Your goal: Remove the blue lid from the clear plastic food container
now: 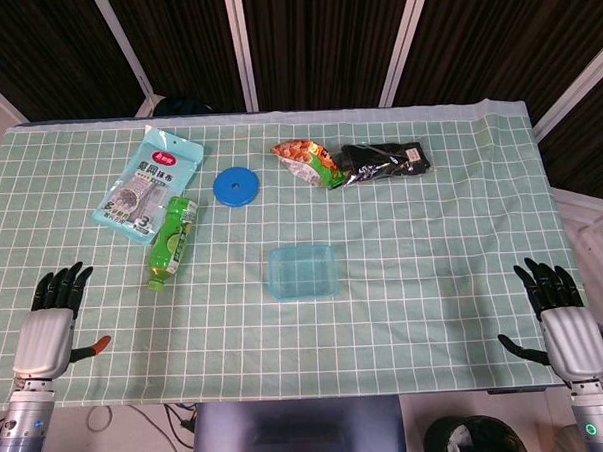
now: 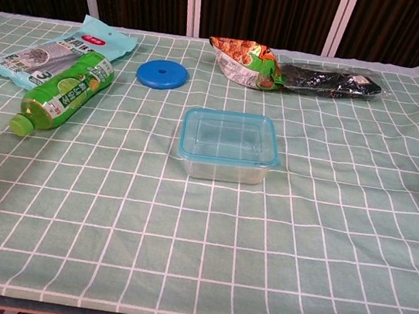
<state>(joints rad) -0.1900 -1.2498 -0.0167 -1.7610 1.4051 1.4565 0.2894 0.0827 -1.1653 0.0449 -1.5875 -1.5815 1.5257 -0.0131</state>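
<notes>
The clear plastic food container (image 1: 303, 272) (image 2: 228, 146) sits near the middle of the table with its translucent blue lid (image 2: 230, 135) on top. My left hand (image 1: 51, 319) hovers above the table's front left corner, fingers spread, holding nothing. At the front right edge my right hand (image 1: 558, 313) hovers the same way, fingers apart and empty. Both hands are far from the container and show only in the head view.
A green drink bottle (image 1: 172, 241) (image 2: 62, 95) lies left of the container beside a light-blue packet (image 1: 147, 184) (image 2: 56, 54). A round blue disc (image 1: 235, 185) (image 2: 159, 73) lies behind it. A snack bag (image 1: 307, 163) (image 2: 245, 62) and a black packet (image 1: 387, 162) (image 2: 329, 82) lie at the back right.
</notes>
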